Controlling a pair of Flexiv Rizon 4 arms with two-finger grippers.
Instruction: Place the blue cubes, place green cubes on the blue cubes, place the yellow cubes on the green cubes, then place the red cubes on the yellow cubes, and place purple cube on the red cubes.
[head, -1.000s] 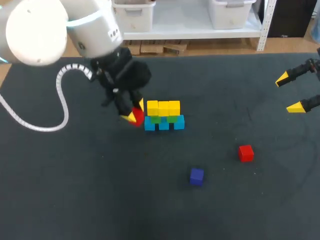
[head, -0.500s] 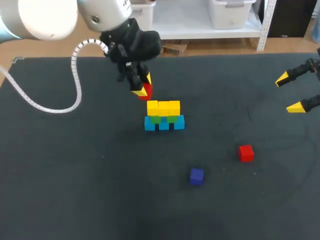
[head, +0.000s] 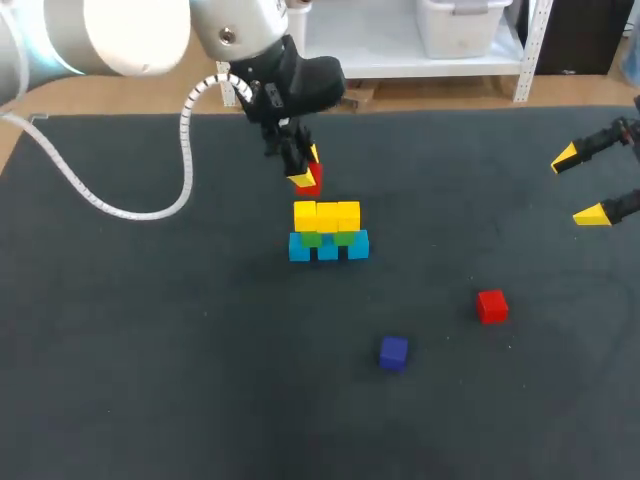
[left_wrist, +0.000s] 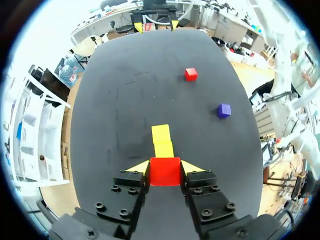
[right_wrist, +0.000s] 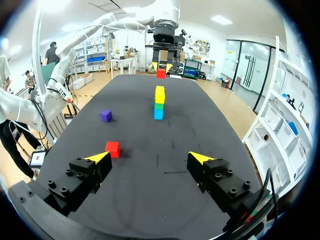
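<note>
A stack stands mid-table: blue cubes (head: 328, 248) at the bottom, green cubes (head: 327, 238) on them, three yellow cubes (head: 327, 215) on top. My left gripper (head: 305, 176) hangs just above and behind the stack's left end, shut on a red cube (left_wrist: 165, 171); the yellow cubes (left_wrist: 162, 141) lie right ahead of it. A second red cube (head: 491, 305) and a purple cube (head: 393, 352) rest loose on the mat nearer the front. My right gripper (head: 585, 186) is open and empty at the far right; from it the stack (right_wrist: 159, 102) is far ahead.
The dark mat (head: 150, 350) covers the whole table. The loose red cube (right_wrist: 112, 148) lies close ahead of my right gripper's left finger, the purple cube (right_wrist: 105, 115) farther on.
My left gripper has carried the red cube up from beside the stack's left end and rightward, to above the stack. The right arm has stayed still.
</note>
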